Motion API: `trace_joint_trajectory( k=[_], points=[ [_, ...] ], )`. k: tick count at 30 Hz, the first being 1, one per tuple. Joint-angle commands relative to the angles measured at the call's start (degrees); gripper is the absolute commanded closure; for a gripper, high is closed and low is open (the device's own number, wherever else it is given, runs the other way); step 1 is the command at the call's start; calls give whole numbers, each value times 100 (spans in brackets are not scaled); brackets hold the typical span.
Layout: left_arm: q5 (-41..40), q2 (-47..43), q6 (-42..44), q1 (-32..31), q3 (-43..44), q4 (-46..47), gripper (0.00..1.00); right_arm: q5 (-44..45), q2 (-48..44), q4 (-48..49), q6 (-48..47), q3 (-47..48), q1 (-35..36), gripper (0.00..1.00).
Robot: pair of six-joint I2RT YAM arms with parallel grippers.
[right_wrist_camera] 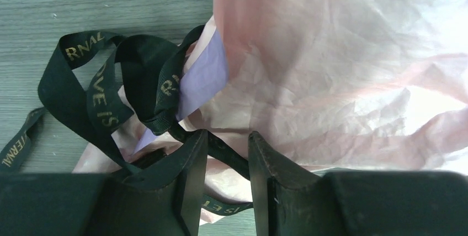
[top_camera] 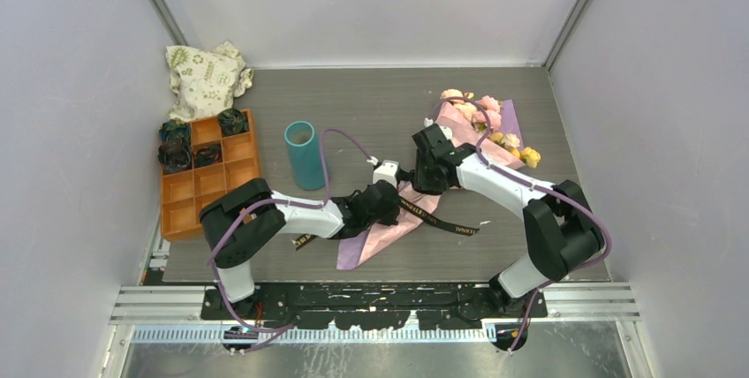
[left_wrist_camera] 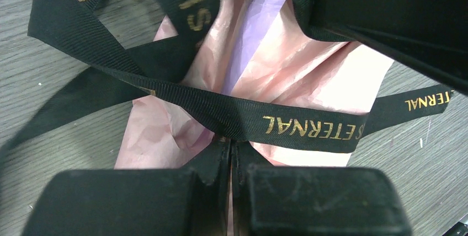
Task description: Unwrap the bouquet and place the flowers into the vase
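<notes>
The bouquet point(top_camera: 459, 135) lies slantwise on the table. Its pink, cream and yellow flowers point(top_camera: 481, 111) point to the back right, and its pink and lilac paper point(top_camera: 375, 238) tails off to the front left. A black ribbon point(top_camera: 446, 222) with gold lettering trails across the paper. My left gripper point(left_wrist_camera: 230, 141) is shut, its tips pinching a taut strand of the ribbon point(left_wrist_camera: 298, 125). My right gripper point(right_wrist_camera: 227, 137) is open over the paper point(right_wrist_camera: 331, 81), and a ribbon strand point(right_wrist_camera: 234, 156) crosses its gap beside the loose knot point(right_wrist_camera: 138, 81). The teal vase point(top_camera: 304, 155) stands upright to the left.
An orange tray point(top_camera: 190, 210) with square compartments sits at the left edge, small dark bundles in its far cells. A cream cloth bag point(top_camera: 205, 78) with green print lies behind it. Grey walls close in three sides.
</notes>
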Motion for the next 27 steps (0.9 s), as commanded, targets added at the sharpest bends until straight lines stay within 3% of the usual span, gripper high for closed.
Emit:
trace_joint_trajectory(
  k=[1, 7, 18, 27],
  points=[
    [23, 210, 36, 21, -187, -690, 99, -140, -20, 274, 143, 47, 38, 61],
    [-36, 123, 37, 19, -242, -712, 99, -244, 309, 335, 241, 115, 46, 62],
    [32, 234, 49, 21, -150, -712, 99, -56, -577, 164, 304, 47, 104, 61],
    [14, 212, 46, 18, -190, -695, 99, -154, -468, 259, 286, -65, 247, 59]
  ],
)
